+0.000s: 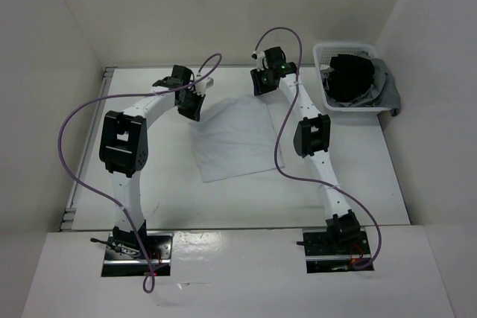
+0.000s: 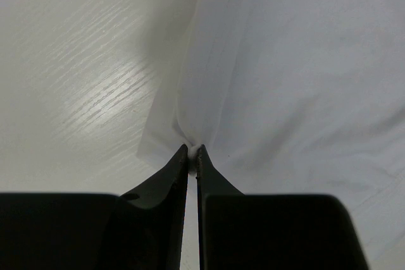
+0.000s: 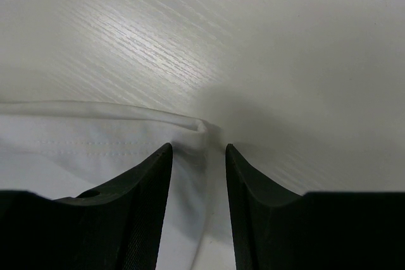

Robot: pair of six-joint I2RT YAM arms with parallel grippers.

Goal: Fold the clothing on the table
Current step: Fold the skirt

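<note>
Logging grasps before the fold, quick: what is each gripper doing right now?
Left gripper: closed, pinching the clothing.
Right gripper: open over the clothing's corner, nothing held.

The right gripper (image 3: 198, 148) is seen from behind, with its 2 dark fingers (image 3: 142, 213) rising from the bottom edge and a clear gap left between the tips. A corner of the white clothing (image 3: 95, 147) is framed just beyond and between those tips. The corner's edge is rolled into a narrow raised hem, and a faint line of stitching is seen running below it. The fabric is spread across the lower left and is partly hidden by 1 finger. Whether the tips are touching the fabric cannot be told. The rest is filled by the matte white table (image 3: 266, 42), on which a fine grain and 1 bright patch of glare are shown.
</note>
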